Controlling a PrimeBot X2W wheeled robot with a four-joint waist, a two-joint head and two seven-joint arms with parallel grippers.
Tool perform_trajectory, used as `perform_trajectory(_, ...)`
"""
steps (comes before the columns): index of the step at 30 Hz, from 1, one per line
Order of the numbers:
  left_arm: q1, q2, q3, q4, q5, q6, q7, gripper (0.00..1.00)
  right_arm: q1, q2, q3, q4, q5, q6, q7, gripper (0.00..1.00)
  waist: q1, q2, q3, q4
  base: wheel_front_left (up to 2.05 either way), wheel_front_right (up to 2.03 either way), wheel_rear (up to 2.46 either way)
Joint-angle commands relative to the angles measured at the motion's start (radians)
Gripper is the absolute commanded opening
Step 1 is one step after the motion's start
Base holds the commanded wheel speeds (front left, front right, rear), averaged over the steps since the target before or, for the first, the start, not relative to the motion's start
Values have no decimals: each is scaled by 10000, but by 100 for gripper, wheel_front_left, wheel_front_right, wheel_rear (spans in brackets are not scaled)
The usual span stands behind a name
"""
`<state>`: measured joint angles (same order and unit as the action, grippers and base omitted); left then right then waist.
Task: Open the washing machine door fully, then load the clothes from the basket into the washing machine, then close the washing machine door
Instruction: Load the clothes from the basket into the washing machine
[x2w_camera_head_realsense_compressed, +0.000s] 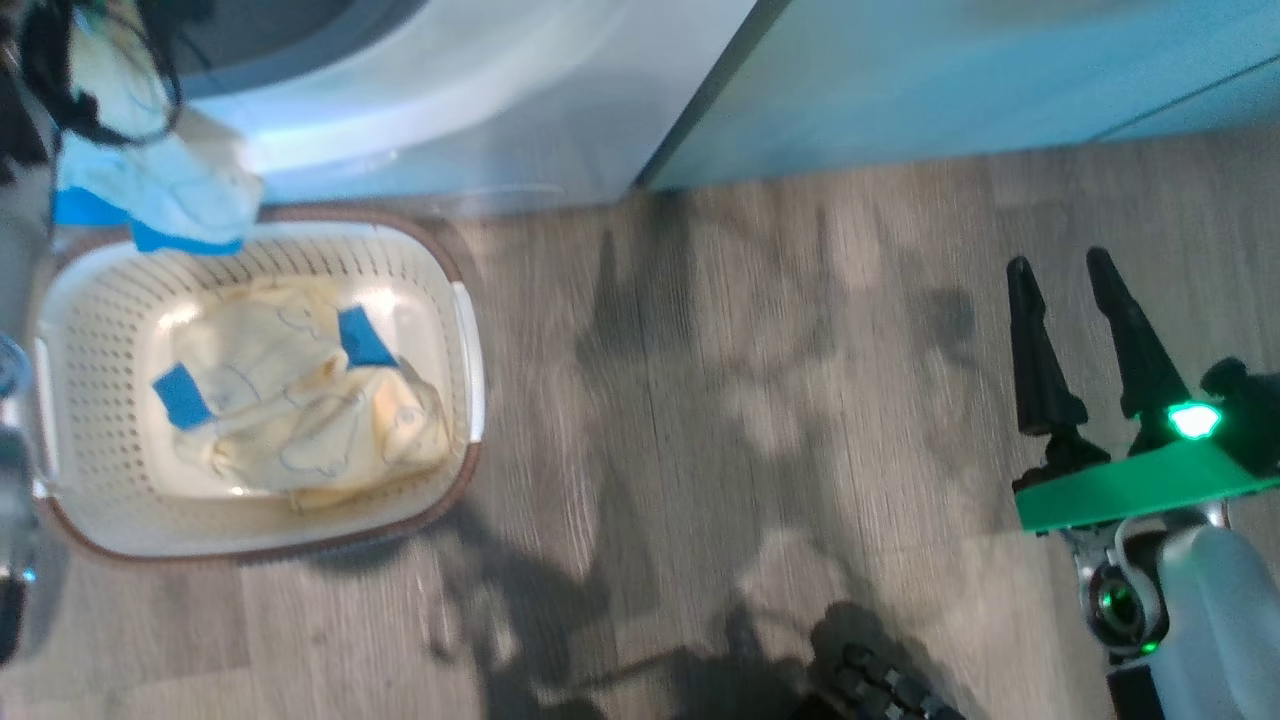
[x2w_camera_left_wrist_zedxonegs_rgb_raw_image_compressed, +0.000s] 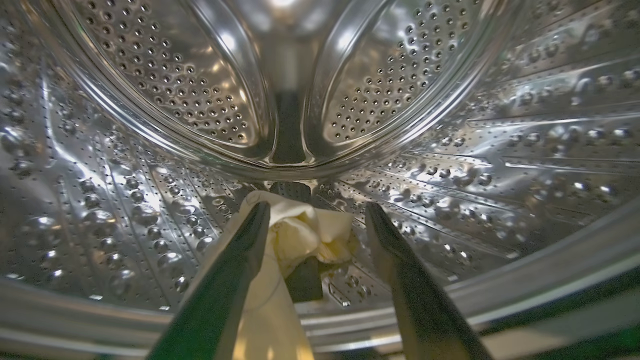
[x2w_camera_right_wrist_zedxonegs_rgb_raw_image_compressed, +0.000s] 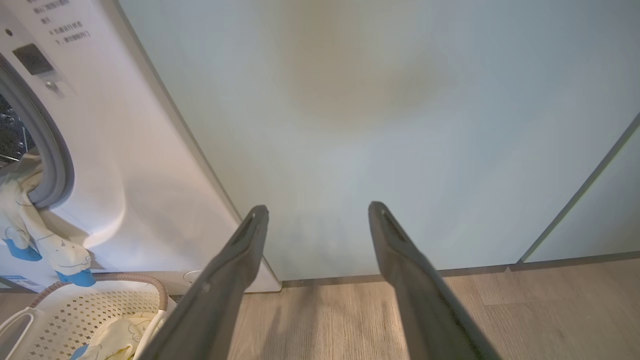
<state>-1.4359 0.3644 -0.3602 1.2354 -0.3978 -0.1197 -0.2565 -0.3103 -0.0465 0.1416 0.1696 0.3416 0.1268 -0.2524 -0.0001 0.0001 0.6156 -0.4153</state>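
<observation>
Garment (x2w_camera_head_realsense_compressed: 165, 185) hanging out of washing machine (x2w_camera_head_realsense_compressed: 450, 90) mouth.
Head: basket (x2w_camera_head_realsense_compressed: 100, 320) with clothes (x2w_camera_head_realsense_compressed: 300, 400) just in front of washing machine; right gripper (x2w_camera_head_realsense_compressed: 1058, 262) spread, empty, well right of it. Left wrist: left gripper (x2w_camera_left_wrist_zedxonegs_rgb_raw_image_compressed: 316, 207) spread inside drum (x2w_camera_left_wrist_zedxonegs_rgb_raw_image_compressed: 450, 150), garment (x2w_camera_left_wrist_zedxonegs_rgb_raw_image_compressed: 300, 235) against one finger, unclamped. Right wrist: right gripper wide, empty.

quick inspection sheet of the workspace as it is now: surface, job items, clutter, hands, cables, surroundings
surface: wood-look floor, shadows across it
job's things: basket on the floor before the washing machine, clothes lying in it; one garment hangs out of the machine's opening above the basket; pale cloth in the steel drum
clutter: nothing seen
hands: left hand open inside the drum, cloth against one finger; right hand open, empty, above the floor
cables: dark loops by the hanging garment, blurred
surroundings: pale cabinet panels beside the machine
</observation>
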Motion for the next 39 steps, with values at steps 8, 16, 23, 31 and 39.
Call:
perform_trajectory(8, 1714, 2, 233, -570, -218, 68, -53, 100, 785, -186, 166, -106, -105, 39, -94, 100, 1, -1, -1626, 364, 0, 0, 0)
perform_trajectory(16, 3573, -221, 585, -1532, -460, 195, -53, 100, 1425, -448, -45, -79, -128, 39, -94, 100, 1, -1, -2589, 937, 0, 0, 0)
perform_trajectory(23, 5343, -333, 924, -2473, -616, 338, -53, 100, 1817, -663, -182, -87, -121, 39, -94, 100, 1, -1, -3226, 1329, 0, 0, 0)
perform_trajectory(31, 7303, -579, 1081, -3463, -609, 672, -53, 100, 2016, -694, -203, -173, -117, 39, -94, 100, 1, -1, -3399, 1422, 0, 0, 0)
perform_trajectory(39, 8724, -631, 1308, -4423, -450, 1048, -53, 100, 2029, -656, -149, -191, -75, 39, -94, 100, 1, -1, -3346, 1324, 0, 0, 0)
